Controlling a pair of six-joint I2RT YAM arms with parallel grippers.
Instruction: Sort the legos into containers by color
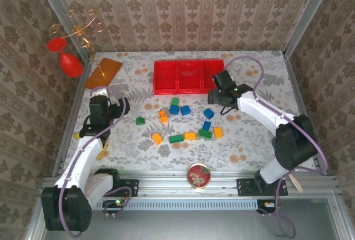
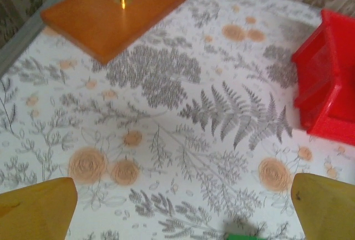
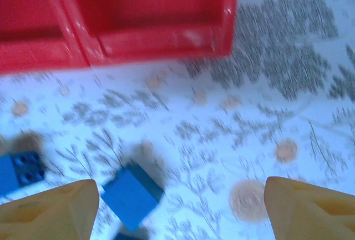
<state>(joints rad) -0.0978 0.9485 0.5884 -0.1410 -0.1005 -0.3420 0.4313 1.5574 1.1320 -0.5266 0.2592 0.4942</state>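
While the legos lie loose, we have sorted none.
A blue lego sits beneath our right gripper, open and empty; the containers just beyond look bare; our left gripper gapes empty too.

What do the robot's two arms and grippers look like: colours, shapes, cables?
The left arm and right arm have white tubular links, black joints and looping lilac cables. The left gripper and right gripper each carry two mustard-yellow, wedge-shaped fingers.
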